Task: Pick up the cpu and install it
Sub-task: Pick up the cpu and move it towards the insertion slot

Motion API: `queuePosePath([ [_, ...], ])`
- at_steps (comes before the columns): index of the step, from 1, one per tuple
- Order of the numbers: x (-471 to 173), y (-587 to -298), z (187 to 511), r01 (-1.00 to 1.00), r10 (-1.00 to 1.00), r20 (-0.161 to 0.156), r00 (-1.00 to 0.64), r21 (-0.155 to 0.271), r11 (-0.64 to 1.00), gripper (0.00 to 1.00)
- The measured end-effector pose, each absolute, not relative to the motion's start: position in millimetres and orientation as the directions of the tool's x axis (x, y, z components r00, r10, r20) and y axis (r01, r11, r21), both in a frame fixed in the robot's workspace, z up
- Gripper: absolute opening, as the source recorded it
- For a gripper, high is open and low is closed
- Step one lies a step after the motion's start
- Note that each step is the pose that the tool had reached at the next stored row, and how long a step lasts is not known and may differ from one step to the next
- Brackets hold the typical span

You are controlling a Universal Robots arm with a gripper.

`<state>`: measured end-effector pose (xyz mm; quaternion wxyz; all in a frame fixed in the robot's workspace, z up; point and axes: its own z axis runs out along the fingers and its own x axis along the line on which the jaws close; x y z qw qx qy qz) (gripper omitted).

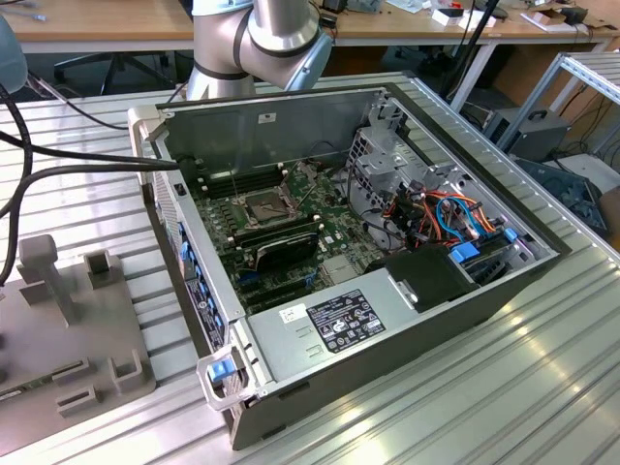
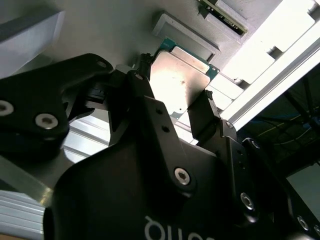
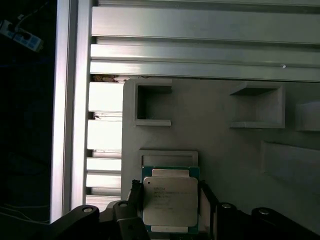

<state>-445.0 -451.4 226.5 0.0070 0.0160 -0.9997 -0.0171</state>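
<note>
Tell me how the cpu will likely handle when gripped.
Probably stiff: the cpu is a thin flat square with a metal top, so it should not flex. Possibly slippery: the gripper meets only its thin edges and the top looks smooth and shiny, so it could twist. Likely light, being so thin.

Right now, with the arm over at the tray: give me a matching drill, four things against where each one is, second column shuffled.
Things:
A. the cpu
B. socket
C. grey tray
D. orange and blue cables

Places:
1. on the motherboard inside the open case
2. held in the gripper
3. lying flat on the ribbed metal table
4. bundled in the case, toward the exterior view's right

Pairs: A-2, B-1, C-3, D-4
</note>
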Motion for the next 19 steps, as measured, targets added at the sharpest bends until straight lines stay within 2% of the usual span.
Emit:
queuePosePath([
  [19, -445.1, -451.4, 233.3, -0.032, -0.032, 0.014, -0.999, 0.034, 0.999, 0.55],
])
